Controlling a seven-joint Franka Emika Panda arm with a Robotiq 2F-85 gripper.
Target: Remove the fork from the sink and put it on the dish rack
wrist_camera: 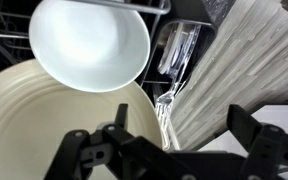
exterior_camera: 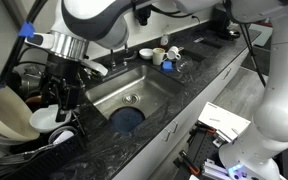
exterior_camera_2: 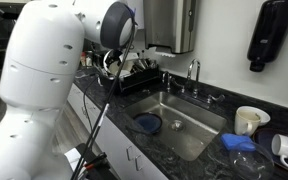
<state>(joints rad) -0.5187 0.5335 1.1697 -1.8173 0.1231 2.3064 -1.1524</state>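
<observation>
Hovering over the dish rack (exterior_camera: 32,78), left of the sink (exterior_camera: 149,88), the gripper (exterior_camera: 64,88) points down in an exterior view. In an exterior view the dish rack (exterior_camera_2: 139,78) stands at the far left end of the sink (exterior_camera_2: 199,130). In the wrist view the fingers (wrist_camera: 84,152) are spread wide and hold nothing; the fork (wrist_camera: 168,95) leans between the cream plate (wrist_camera: 44,130) and the rack's edge, wedged there against sliding, I judge

exterior views: the sink (exterior_camera: 154,85) (exterior_camera_2: 199,125) is seen obliquely from above in both, from opposite ends | wrist view: the dish rack (wrist_camera: 154,6) is viewed close, downward
</observation>
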